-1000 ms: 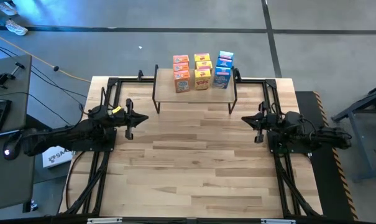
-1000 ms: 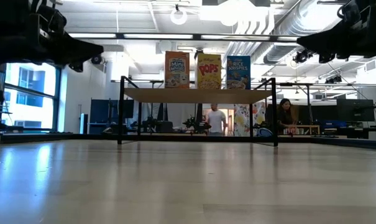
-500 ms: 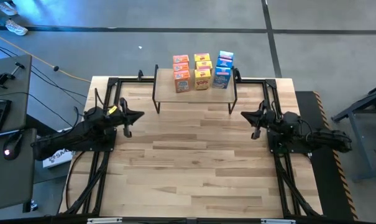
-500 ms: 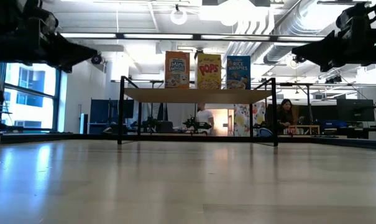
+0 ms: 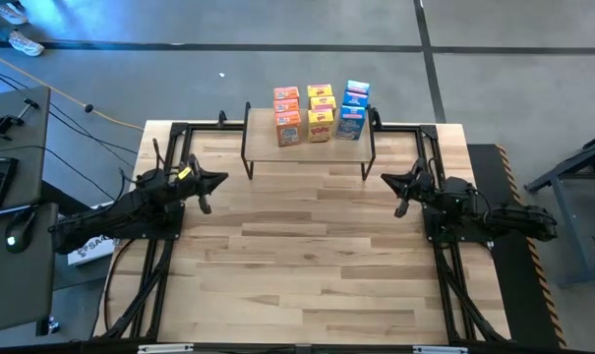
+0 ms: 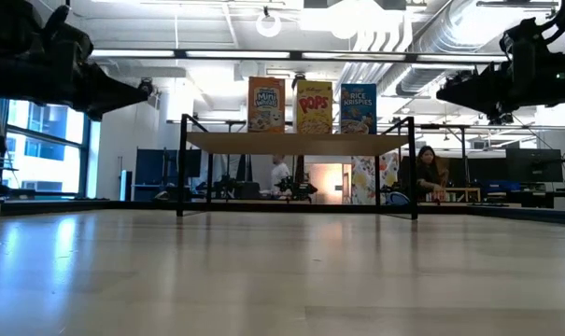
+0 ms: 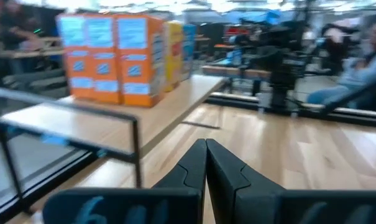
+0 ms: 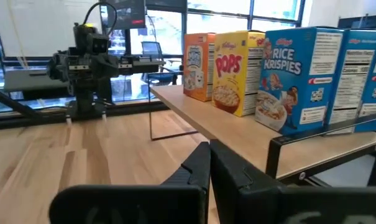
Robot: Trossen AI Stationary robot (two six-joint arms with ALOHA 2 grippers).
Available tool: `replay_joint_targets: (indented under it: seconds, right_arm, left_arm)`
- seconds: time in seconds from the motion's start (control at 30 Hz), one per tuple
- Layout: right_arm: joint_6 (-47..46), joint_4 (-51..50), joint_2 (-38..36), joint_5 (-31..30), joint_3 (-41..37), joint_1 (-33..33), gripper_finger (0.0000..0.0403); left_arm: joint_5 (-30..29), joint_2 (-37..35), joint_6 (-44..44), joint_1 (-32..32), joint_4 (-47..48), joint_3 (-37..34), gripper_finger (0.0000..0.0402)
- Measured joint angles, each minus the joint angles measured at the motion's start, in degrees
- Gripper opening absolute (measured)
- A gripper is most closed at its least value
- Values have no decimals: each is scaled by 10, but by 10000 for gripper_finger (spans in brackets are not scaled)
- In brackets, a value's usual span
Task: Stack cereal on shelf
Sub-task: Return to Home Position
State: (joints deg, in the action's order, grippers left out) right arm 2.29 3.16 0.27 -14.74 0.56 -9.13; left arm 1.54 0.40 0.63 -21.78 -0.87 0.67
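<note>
Retreat in progress! Nearest us, the counter (image 5: 307, 265) carries no loose box in the high view. Over it, the left hand (image 5: 218, 180) sits at 9 o'clock and the right hand (image 5: 387, 181) at 3 o'clock. Both have slid a touch toward 12 since a second ago, and in the low view their noses have dipped lower. Each wrist view shows that arm's own fingers pressed together with nothing between them. I read that as two arms folding home with the stacking finished, not a fresh pick coming.

Farther on, at 12 o'clock, the shelf (image 5: 312, 150) holds the cereal (image 5: 321, 126), unmoved. The orange boxes (image 5: 287, 114) sit toward 9, the yellow boxes (image 5: 321, 98) in the middle and the blue boxes (image 5: 354, 108) toward 3.

Now the views! From above you count three boxes deep in each colour file, nine in all. The low view gives only three upright fronts side by side and hides the rest. It also shows the room beyond: one person (image 6: 282, 175) standing and a second person (image 6: 427, 171) seated toward 3 o'clock, both well apart from the counter.
</note>
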Motion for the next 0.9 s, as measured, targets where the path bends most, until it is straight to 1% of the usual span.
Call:
replay_joint_targets:
  seconds: [0.13, 0.27, 0.37, 0.47, 0.6, 0.8, 0.9]
  right_arm:
    - [6, 2, 0, -18, 0, 0, 0]
    - [29, 5, 0, -46, 0, 0, 0]
    - [26, 7, 0, -65, 0, 0, 0]
    - [26, 7, 1, -65, 0, 0, 0]
    - [30, 7, 1, -65, 0, 0, 0]
    - [42, 7, 1, -63, 0, 0, 0]
    - [42, 7, 1, -63, 0, 0, 0]
  left_arm:
    - [-38, 6, 22, 0, 2, 0, 0]
    - [-38, 12, 22, 0, 1, 0, 0]
    - [-38, 18, 22, 0, 2, 0, 0]
    - [-37, 29, 29, 0, 2, 0, 0]
    - [-39, 51, 70, 0, 2, 0, 0]
    - [-86, 81, 98, 0, -7, 0, 0]
    - [-86, 84, 97, 0, -7, 0, 0]
